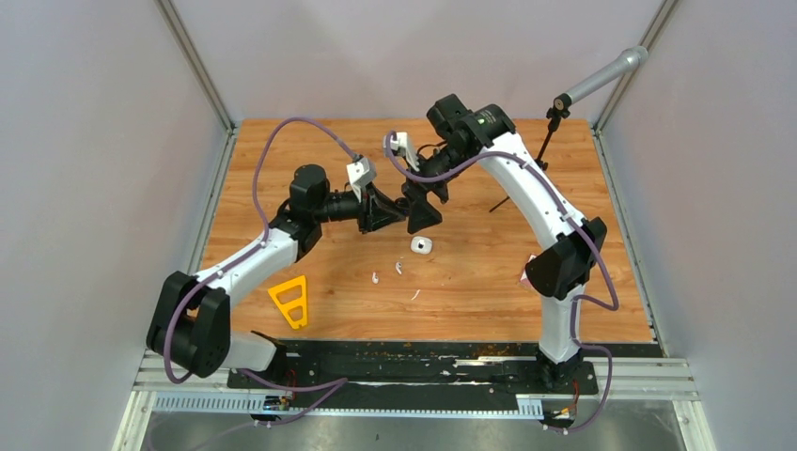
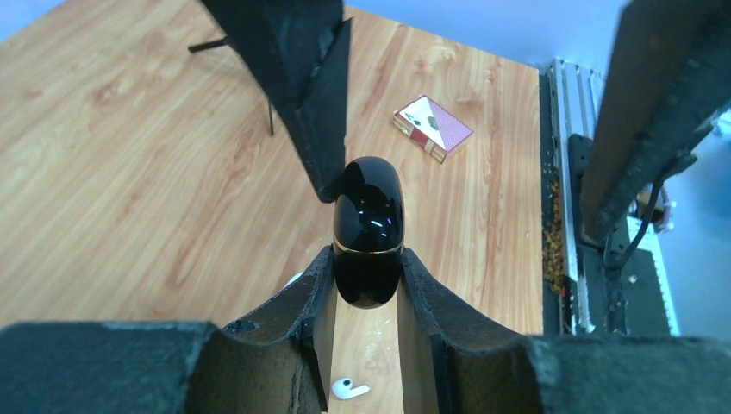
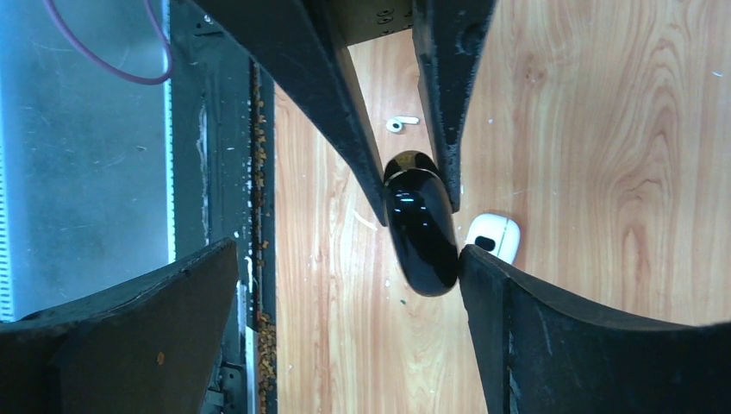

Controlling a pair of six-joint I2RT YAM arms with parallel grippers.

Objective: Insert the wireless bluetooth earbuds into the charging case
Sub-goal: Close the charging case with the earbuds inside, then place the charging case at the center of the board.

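Now the left fingers (image 2: 293, 319) pinch the black case (image 2: 368, 233) above the counter (image 2: 129, 172), and the right fingers (image 3: 560, 336) are spread wide beside it.

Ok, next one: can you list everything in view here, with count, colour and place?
black charging case: one, glossy black, held in the air by the left pincer.
white charging case: one, white, on the table below the pincers.
white earbuds: two, white, loose on the table near that case.
sliver: one, white, on the table nearer the bases.
triangular piece: one, yellow, near left of the table.
card box: one, red-patterned, near right of the table.
stand: one, black with grey tube, far right corner.
left pincer: black, shut on the black charging case.
right pincer: black, open, one finger against that case.
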